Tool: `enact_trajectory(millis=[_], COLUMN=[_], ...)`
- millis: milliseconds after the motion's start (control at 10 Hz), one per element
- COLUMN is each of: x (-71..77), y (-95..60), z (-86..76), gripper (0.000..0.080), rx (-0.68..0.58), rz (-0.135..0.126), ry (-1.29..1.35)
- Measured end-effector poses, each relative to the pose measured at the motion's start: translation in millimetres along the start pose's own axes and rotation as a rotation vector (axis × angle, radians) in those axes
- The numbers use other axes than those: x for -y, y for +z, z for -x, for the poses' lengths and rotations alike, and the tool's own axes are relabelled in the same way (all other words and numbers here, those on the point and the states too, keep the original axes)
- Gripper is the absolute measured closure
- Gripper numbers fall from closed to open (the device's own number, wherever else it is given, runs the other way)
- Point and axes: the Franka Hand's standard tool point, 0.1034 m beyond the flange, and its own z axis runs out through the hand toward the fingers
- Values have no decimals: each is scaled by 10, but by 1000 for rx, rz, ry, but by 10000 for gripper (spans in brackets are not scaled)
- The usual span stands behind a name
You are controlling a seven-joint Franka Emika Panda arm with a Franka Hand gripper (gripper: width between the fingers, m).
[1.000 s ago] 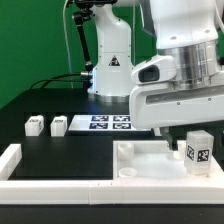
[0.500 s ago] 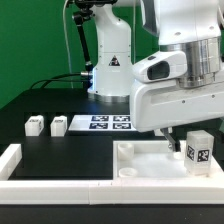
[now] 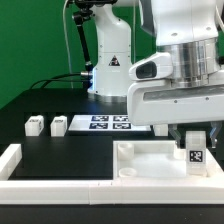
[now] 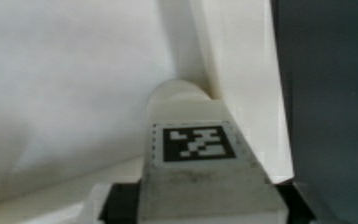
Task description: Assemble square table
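The pincer shows below the arm in the exterior view; the blurred wrist view's edge cuts off the leg and the tabletop

You get bright, even light from above in the exterior view: the white arm and the tabletop at the lower right of the frame are nearly blown out, the black table stays matte without glare, and only a soft grey shadow lies on the tabletop under the arm. The whole frame is coarse and slightly soft, so the leg shows its tag only as blotches. In the wrist view the leg is very close and blurred, its tag clear enough to make out, with the white surface behind it out of focus and crossed by a pale grey shadow.
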Motion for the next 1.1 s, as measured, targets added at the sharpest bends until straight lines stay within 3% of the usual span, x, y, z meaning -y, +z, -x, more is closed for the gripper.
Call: enact_trajectory(millis=[500, 700, 900, 1000, 1100], x=[-3, 12, 30, 30, 28], y=[24, 32, 37, 36, 26], z=[49, 55, 67, 65, 51], gripper=[504, 504, 505, 324, 211], rx=[49, 76, 75, 73, 59], rz=[-39, -63, -63, -63, -60], ry=[823, 1029, 981, 963, 811])
